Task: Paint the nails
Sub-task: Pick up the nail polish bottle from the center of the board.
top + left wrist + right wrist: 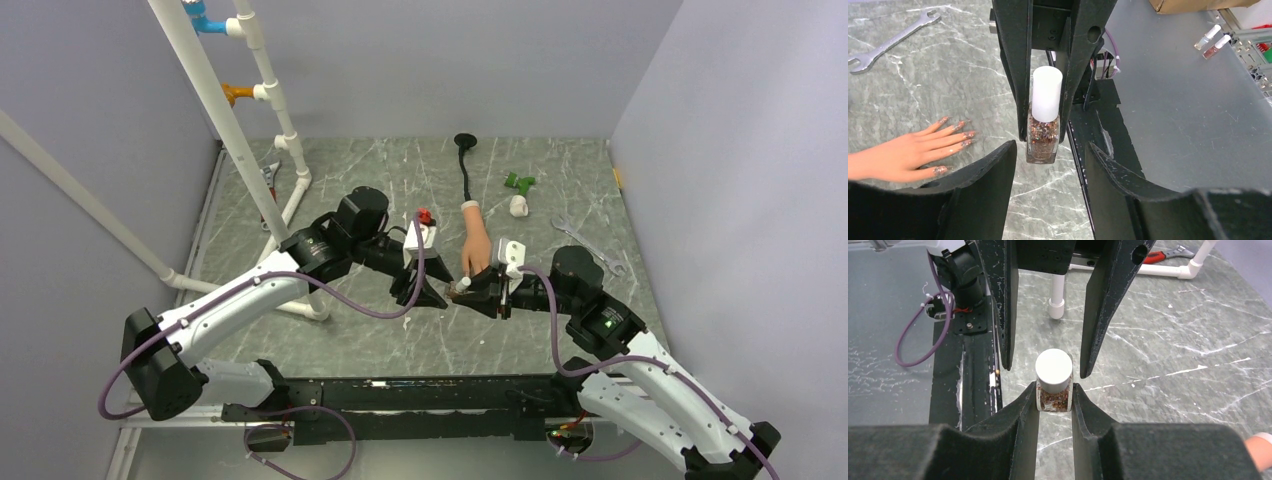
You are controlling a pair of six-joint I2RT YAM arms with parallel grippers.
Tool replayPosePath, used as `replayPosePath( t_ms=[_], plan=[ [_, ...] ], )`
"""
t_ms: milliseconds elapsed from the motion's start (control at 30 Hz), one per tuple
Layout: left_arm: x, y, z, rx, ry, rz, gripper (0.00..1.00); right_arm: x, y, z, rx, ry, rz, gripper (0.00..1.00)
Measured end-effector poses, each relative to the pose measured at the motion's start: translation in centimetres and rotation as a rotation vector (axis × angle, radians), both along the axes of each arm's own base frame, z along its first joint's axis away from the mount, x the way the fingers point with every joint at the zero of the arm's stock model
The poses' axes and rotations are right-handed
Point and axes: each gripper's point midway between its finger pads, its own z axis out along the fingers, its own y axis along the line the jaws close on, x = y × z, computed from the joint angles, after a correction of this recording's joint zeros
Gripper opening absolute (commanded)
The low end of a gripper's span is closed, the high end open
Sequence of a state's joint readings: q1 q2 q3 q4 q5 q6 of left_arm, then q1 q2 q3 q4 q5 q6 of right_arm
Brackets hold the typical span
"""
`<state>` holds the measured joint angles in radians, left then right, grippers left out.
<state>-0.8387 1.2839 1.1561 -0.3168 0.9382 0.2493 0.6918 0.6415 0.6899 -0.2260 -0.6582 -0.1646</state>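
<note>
Right gripper: my jaws clamp brown glass bottle — probably slick, breakable. Left gripper: jaws open, flanking bottle's glass base, grip there. Long nails of peach rubber mannequin hand beside left jaws — likely soft, light.

Mannequin hand: wrist cut off by the left wrist view's edge; heel of palm behind a left claw finger. Right wrist view shows only a peach sliver at its corner.
Nails: too small to tell from above.
Bottle: flanks covered by the right claw.
</note>
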Motion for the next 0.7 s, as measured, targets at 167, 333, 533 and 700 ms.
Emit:
replayPosePath(
  t_ms=[167, 333, 533, 700],
  plan=[
    [-0.1, 0.0, 0.6, -0.019, -0.012, -0.001, 0.54, 0.0, 0.1, 0.2, 0.008, -0.006, 0.002, 0.0],
    [-0.1, 0.0, 1.1, -0.036, -0.024, 0.004, 0.5, -0.1, 0.3, 0.6, 0.023, -0.009, 0.014, 0.0],
    [-0.2, -0.2, 1.1, -0.036, -0.021, 0.011, 0.39, -0.2, 0.7, 0.2, 0.025, 0.011, 0.038, 0.0],
    [-0.3, -0.3, 1.1, -0.039, -0.028, 0.012, 0.26, -0.5, 0.8, 0.1, 0.029, 0.025, 0.053, 0.0]
  ],
)
